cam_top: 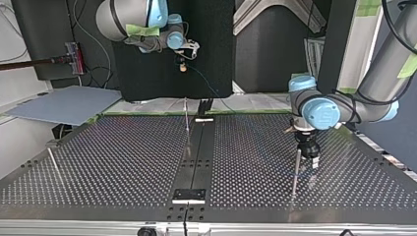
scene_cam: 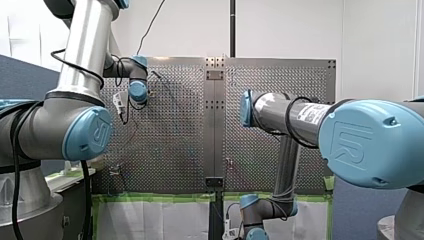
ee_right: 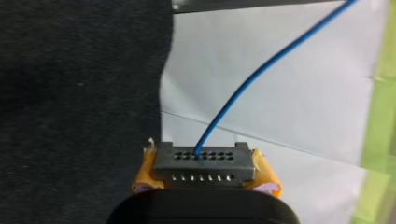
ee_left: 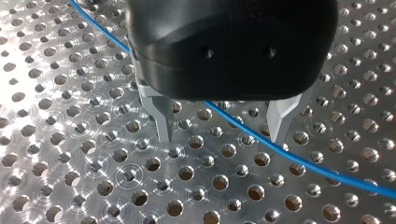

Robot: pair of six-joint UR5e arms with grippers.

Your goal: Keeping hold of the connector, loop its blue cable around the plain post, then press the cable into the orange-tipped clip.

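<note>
Green tape (scene_cam: 160, 197) edges the perforated table (scene_cam: 175, 140), a grey panel (cam_top: 64, 104) beside it.

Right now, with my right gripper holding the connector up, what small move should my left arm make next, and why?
Probably shut the left gripper on the blue cable. Its metal fingers stand open above the table, the cable crosses the gap between them, and the right gripper clamps the connector. That grip should let the arm lead the cable round the post beside it.

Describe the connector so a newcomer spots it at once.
My right arm is raised at the top view's left. Its gripper's yellow pads clamp the connector, a grey block. Only it has rows of holes with the blue cable entering.
</note>
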